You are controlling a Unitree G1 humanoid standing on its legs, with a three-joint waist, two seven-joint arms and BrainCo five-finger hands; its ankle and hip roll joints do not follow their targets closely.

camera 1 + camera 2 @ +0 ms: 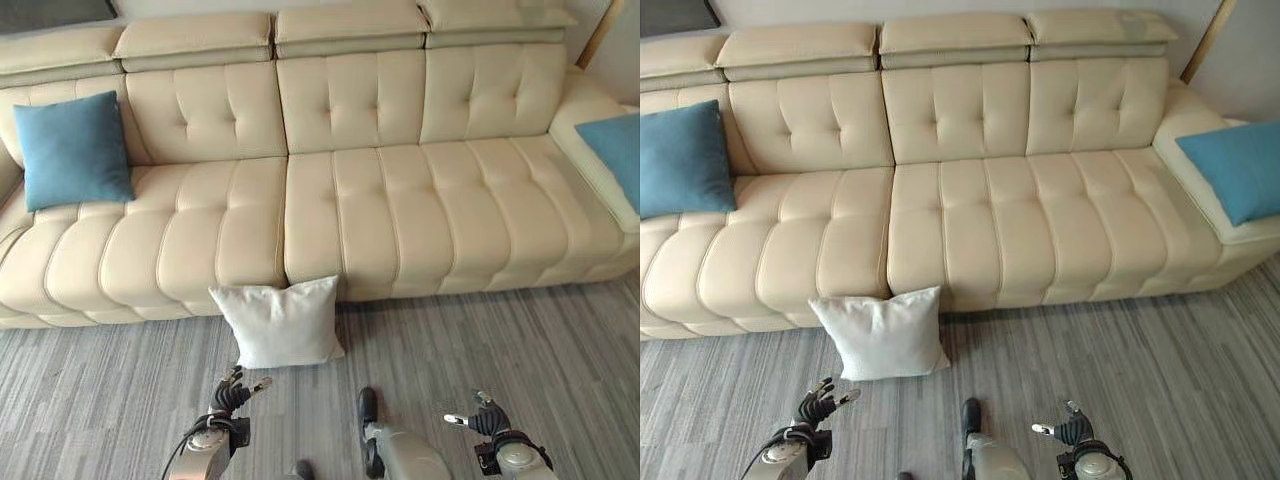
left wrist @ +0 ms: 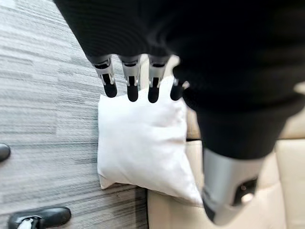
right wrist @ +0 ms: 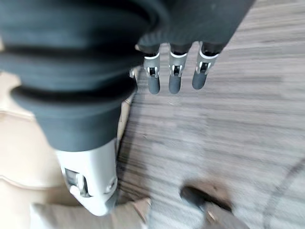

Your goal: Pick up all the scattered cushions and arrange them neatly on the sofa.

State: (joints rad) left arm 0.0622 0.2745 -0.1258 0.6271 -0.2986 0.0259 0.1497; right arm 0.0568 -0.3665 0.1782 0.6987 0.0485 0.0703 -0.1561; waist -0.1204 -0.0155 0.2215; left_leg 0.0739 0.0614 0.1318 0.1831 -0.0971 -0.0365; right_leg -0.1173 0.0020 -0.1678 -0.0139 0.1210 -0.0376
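Hands open and empty above the floor, white cushion ahead of them.
Left hand (image 1: 232,395) at lower left and right hand (image 1: 478,415) at lower right hold relaxed fingers, touching nothing. White cushion (image 1: 278,322) leans on the sofa (image 1: 380,200) front at centre, near the left hand; blue cushion (image 1: 72,150) upper left, second blue cushion (image 1: 1238,170) on the right end.

text: none readable | labels: none | numbers: none | signs: none
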